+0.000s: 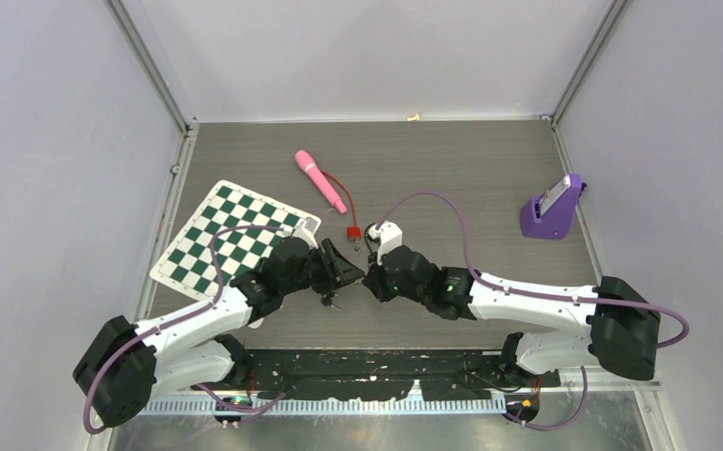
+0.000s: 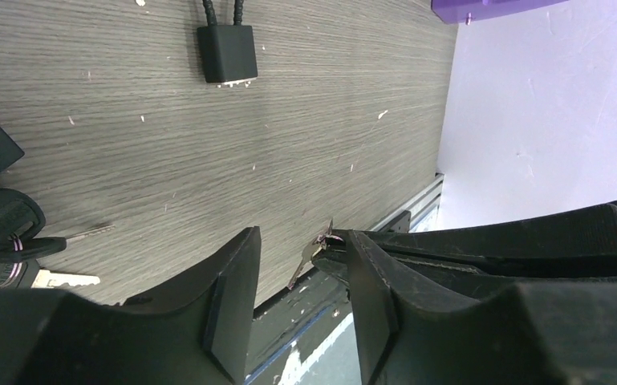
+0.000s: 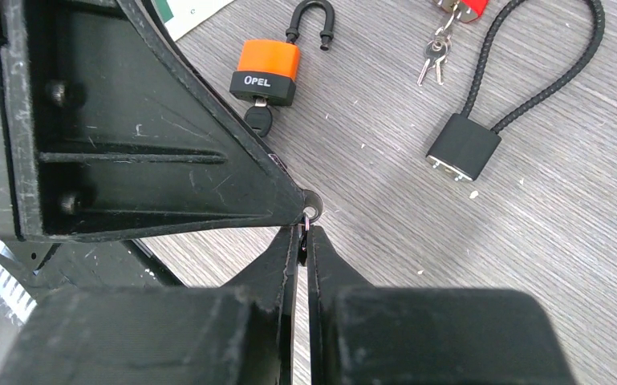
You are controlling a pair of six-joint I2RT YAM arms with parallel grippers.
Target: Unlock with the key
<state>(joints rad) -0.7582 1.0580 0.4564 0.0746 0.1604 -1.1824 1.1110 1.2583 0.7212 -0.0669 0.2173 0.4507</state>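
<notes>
Now: right gripper (image 3: 305,234) clenched on the small silver metal key (image 2: 309,261), near the middle of the grey wood-grain table (image 1: 489,169). Left gripper (image 2: 301,242) closing, jaws parted, key hanging in the gap. Black square-bodied cable lock (image 3: 463,146) lies beyond. Orange-and-black padlock (image 3: 266,68) nearby, shackle open.

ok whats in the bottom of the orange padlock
A black-headed key sits in the keyhole at the bottom of the orange padlock. Only its head shows; the blade is hidden inside the lock body. The shackle stands open.
</notes>
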